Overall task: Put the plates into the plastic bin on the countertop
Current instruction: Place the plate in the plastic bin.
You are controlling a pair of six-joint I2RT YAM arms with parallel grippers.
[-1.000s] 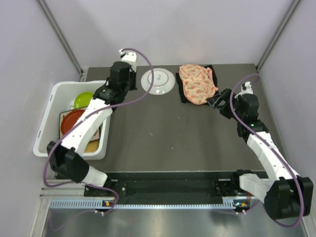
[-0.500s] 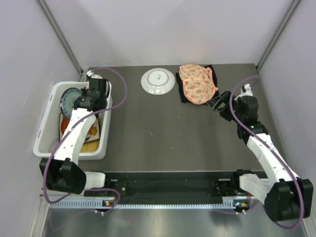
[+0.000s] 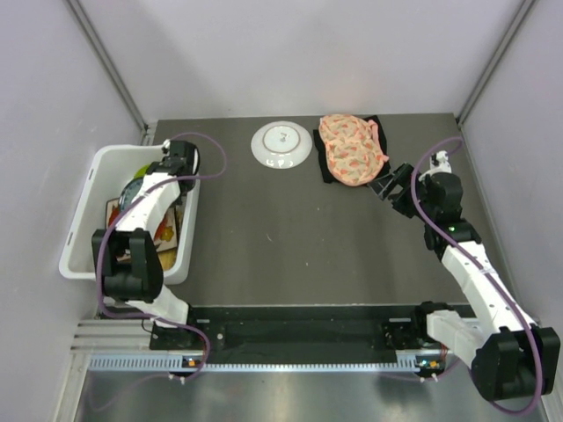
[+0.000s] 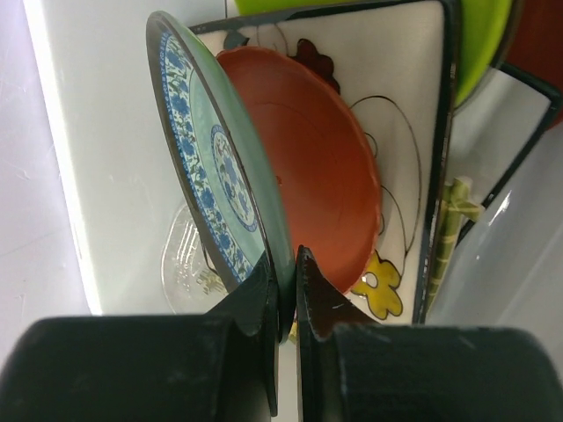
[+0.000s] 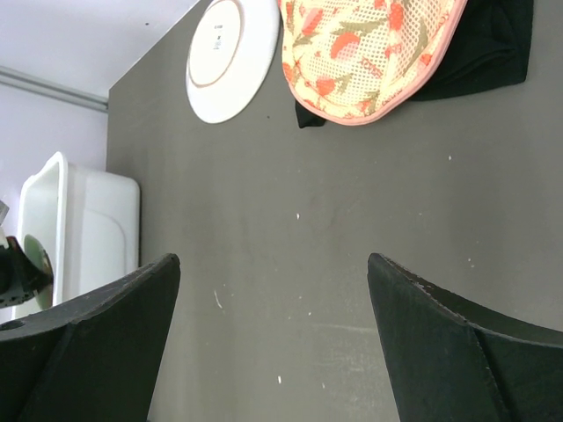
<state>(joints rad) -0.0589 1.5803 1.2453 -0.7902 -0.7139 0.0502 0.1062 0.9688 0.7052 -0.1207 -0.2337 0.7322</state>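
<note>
Dark grey countertop (image 3: 281, 237) fills the middle of the top view, with pale walls (image 3: 308, 53) on three sides.

White plastic bin (image 3: 77, 230) sits at left of frame, on the countertop, its long side running up-down.

Left arm (image 3: 149, 211) is folded back over the bin. Right arm (image 3: 466, 264) reaches up the right side of frame.

Pink floral fabric (image 3: 352, 149) lies at upper centre-right on top of a black cloth (image 3: 374, 125). A round white plate (image 3: 281, 145) is just to its left, apart from it, flat on the countertop and well away from the bin.

Inside the bin:
- square plate (image 4: 413, 114), white with a black outline and a drawing
- red plate (image 4: 308, 167) lying on it
- lime plate (image 4: 484, 44) at the top right of the wrist view
- clear glass plate (image 4: 186, 264) low against the white wall

Left pincer (image 4: 286, 281): jaws pinched tight on the rim of a green plate (image 4: 211, 176) with blue pattern, held on edge, tilted, over the red plate.

Right pincer (image 5: 273, 264): jaws spread wide, nothing between them, above bare countertop just below and right of the black cloth.
</note>
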